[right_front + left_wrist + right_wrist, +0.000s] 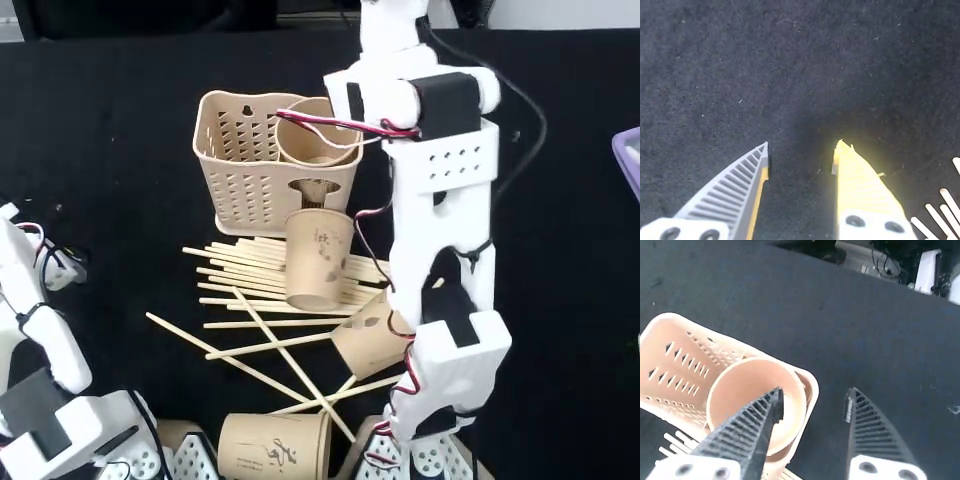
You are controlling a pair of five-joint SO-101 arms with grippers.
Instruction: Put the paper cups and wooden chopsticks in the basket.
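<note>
Below the right gripper [815, 397], which is hanging released, one paper cup [747, 385] is sitting in the basket [670, 355], while the next cup, lying on its side, and crosswise chopsticks [270, 290] are waiting just behind that gripper, toward this arm's base.

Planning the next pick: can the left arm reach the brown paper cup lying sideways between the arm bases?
Probably yes: the left end effector is open over black cloth, and nothing stands between that arm and that brown paper cup.
</note>
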